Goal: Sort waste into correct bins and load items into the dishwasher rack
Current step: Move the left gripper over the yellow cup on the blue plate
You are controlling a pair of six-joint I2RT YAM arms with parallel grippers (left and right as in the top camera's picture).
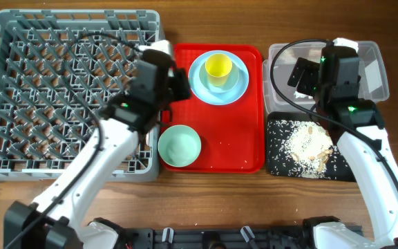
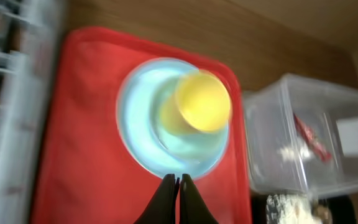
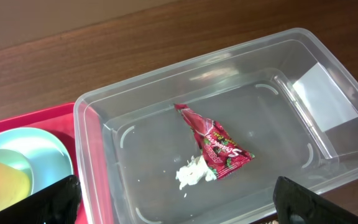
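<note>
Inside the clear tub [image 3: 191, 62] lie wrapper [image 3: 213, 142] and tissue [image 3: 193, 173], while the left end effector [image 2: 179, 193] is clenched empty and the right end effector [image 3: 179, 202] released.

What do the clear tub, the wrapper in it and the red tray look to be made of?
Clear tub: glossy transparent plastic; the table shows through its walls. Wrapper: thin printed film, probably plastic, creased and shiny. Red tray: likely moulded plastic, smooth with a raised rim; its finish is hard to judge.
</note>
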